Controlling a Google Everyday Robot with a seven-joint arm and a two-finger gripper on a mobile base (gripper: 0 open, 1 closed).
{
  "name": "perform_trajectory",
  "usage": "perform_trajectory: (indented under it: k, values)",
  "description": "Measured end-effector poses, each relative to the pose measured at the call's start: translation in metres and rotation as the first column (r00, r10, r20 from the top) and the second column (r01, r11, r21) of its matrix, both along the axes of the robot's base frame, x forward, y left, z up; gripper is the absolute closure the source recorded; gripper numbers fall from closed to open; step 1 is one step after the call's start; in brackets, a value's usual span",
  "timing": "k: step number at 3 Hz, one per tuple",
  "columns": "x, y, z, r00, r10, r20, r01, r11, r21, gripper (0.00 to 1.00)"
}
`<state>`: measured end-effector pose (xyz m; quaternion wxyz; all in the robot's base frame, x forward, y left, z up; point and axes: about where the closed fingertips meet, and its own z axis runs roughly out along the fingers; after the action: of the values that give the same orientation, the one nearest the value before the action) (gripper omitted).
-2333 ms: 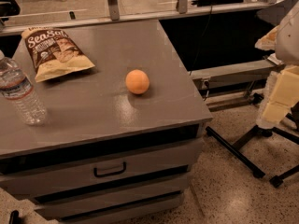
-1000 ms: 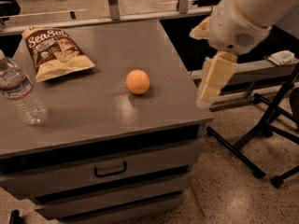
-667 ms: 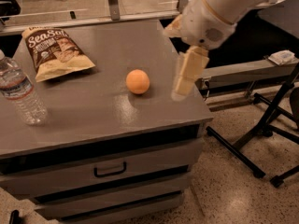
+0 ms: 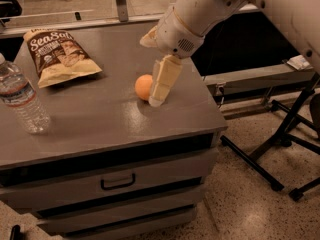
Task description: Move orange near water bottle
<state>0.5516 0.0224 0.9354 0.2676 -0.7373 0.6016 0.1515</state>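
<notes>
The orange [image 4: 143, 86] sits on the grey cabinet top [image 4: 100, 124], right of centre. My gripper [image 4: 161, 84] hangs from the white arm coming in from the upper right and stands right beside the orange, on its right, partly covering it, tip well above the surface. The water bottle [image 4: 21, 99], clear and ribbed with a white-and-blue label, stands upright at the left edge of the top, well apart from the orange.
A brown-and-yellow chip bag [image 4: 60, 56] lies at the back left of the top. The cabinet has drawers with a handle [image 4: 118, 182] in front. A black stand's legs [image 4: 280, 149] spread on the speckled floor to the right.
My arm has swung in from the right and come down, bringing the gripper from beyond the cabinet's right edge to right beside the orange. Orange, bottle and bag have not moved.
</notes>
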Motion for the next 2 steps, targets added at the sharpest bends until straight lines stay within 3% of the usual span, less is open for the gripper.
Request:
perform_trajectory:
  k: [2]
  values:
    - [0.023, 0.016, -0.04, 0.9998, 0.004, -0.018, -0.003, 0.999, 0.038, 0.0]
